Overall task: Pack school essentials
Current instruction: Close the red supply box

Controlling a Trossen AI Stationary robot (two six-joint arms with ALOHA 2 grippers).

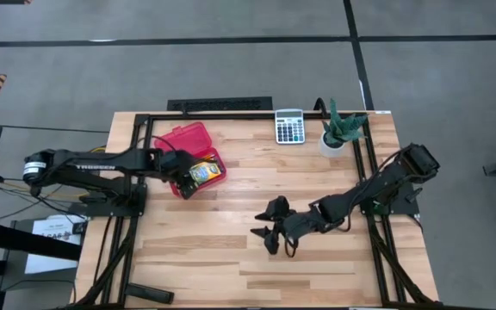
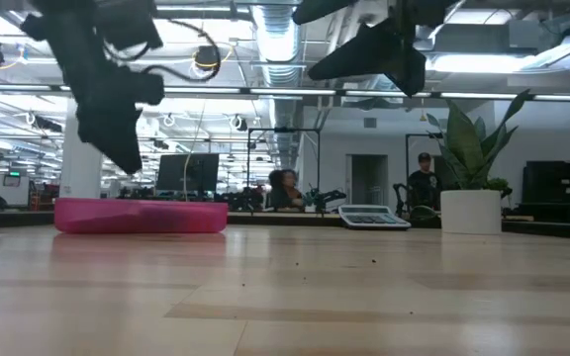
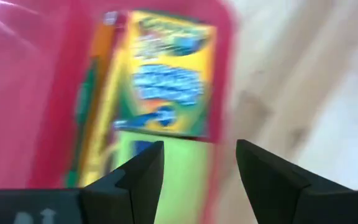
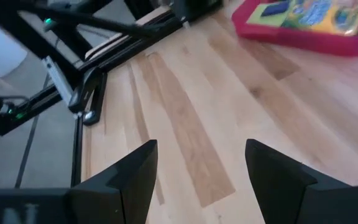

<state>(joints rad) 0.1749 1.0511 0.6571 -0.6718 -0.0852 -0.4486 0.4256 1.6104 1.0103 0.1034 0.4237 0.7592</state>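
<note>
The crayon box [image 3: 166, 74] lies inside the red case [image 1: 198, 158], beside a lime note pad [image 3: 160, 180], at the counter's [image 1: 317, 258] left rear. The left gripper [image 3: 197, 171] hangs just above them, jaws apart, grasping nothing. The right gripper [image 1: 269, 228] waits over mid-counter, jaws released.

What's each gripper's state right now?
Left gripper: open, empty, above the crayon box in the red case.
Right gripper: open, empty, over bare table.
</note>
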